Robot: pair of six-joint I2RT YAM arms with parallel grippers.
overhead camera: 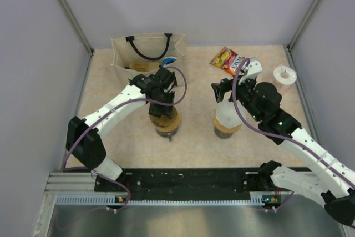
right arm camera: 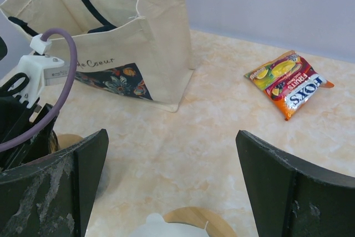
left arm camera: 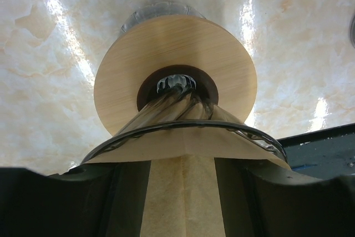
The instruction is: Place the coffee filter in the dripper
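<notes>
Left hand with filter at dripper

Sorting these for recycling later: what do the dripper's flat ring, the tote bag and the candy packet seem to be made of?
The dripper's ring looks like wood, matte tan with fine parallel grain. The tote bag looks like undyed canvas cloth: cream, soft folds, stitched edges. The candy packet looks like glossy printed plastic or foil film, crinkled and shiny; which one is unclear.
</notes>
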